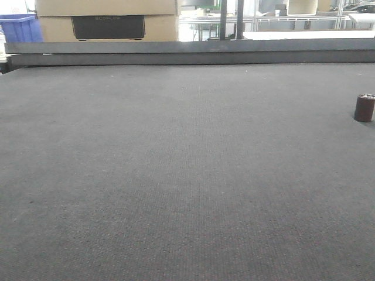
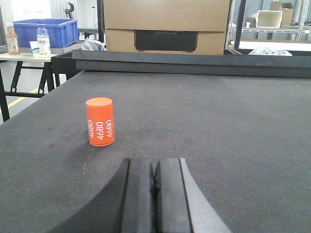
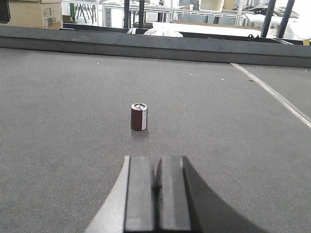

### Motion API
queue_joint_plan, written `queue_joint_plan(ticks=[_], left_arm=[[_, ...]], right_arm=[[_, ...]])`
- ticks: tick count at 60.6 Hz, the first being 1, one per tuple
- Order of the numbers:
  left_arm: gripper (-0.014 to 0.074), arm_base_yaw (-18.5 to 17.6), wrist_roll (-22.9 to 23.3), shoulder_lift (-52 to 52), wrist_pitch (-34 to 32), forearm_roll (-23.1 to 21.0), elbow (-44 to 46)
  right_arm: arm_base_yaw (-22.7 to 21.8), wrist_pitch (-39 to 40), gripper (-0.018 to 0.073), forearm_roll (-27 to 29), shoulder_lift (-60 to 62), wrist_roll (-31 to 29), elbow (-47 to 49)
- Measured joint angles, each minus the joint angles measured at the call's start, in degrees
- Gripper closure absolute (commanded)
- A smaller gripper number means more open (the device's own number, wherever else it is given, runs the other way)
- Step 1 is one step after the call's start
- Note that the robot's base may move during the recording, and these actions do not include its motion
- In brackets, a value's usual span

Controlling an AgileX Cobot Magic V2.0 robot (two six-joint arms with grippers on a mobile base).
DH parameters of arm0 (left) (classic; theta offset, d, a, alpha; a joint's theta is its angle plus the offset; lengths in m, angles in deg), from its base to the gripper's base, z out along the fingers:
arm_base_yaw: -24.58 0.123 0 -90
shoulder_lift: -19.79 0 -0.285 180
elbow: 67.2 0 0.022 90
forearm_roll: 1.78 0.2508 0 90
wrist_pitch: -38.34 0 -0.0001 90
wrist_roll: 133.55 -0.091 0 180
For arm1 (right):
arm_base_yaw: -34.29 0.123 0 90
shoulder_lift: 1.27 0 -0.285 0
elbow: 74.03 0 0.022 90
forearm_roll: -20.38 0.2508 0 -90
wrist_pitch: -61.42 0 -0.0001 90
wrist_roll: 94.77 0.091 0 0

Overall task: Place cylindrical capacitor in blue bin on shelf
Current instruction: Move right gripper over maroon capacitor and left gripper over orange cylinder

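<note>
Black and pressed tight together, the left tool [image 2: 154,194] holds nothing. The right tool [image 3: 156,194] is squeezed closed and empty too. On the grey surface [image 3: 58,145], the cylindrical capacitor [image 3: 139,117] stands upright ahead of the right tool. An orange cylinder [image 2: 99,121] stands ahead of the left tool. Far back sits a cardboard box [image 2: 165,24].

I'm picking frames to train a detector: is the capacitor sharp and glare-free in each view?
Exterior front view: the cylindrical capacitor is slightly soft at the right edge, without glare; the far background is blown out. Right wrist view: it is sharp, with a faint shadow at its base. Left wrist view: absent; only an orange cylinder, crisp.
</note>
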Motion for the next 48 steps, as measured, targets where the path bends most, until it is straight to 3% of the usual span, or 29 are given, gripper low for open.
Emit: queue_joint_plan(ticks=[37,48], left_arm=[[0.0707,0.00,0.00,0.00,-0.14,0.00,0.00],[0.0707,0.00,0.00,0.00,-3.43,0.00,0.00]], right_arm=[[0.00,0.00,0.0722,0.00,0.00,0.00,0.00],[0.00,1.71,0.0722,0.00,0.00,0.00,0.00]])
